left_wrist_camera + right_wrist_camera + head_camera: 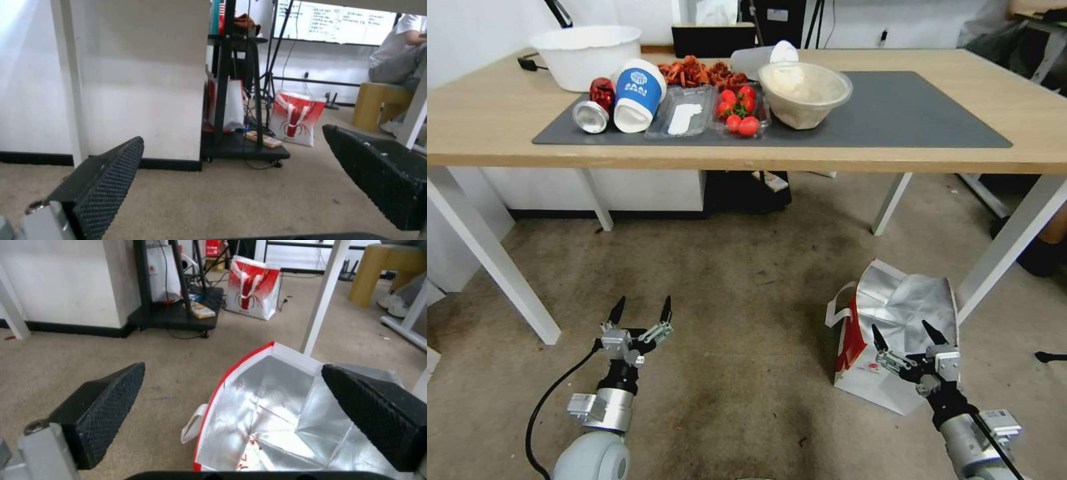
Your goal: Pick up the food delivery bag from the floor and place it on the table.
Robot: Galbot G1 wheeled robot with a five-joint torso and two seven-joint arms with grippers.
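The food delivery bag [907,297] stands on the floor [727,300] at the right, beside a white leg of the table [494,113]. Its mouth gapes open on crinkled silver foil, with a red-and-white side and a white strap handle facing left. My right gripper [902,328] hangs open just above the bag's near edge. In the right wrist view the bag [276,420] lies below and between the spread fingers of that gripper [233,366]. My left gripper [644,303] is open and holds nothing, low over bare floor at the left; the left wrist view has its gripper [233,133] facing under the table.
On the table's dark grey mat [907,113] are a white basin [587,53], a blue-and-white cup [639,93], a can, trays of food, tomatoes and a bowl [805,90]. Slanted white legs [490,260] flank the floor space. A black cart [178,313] and another red-and-white bag [253,286] stand beyond.
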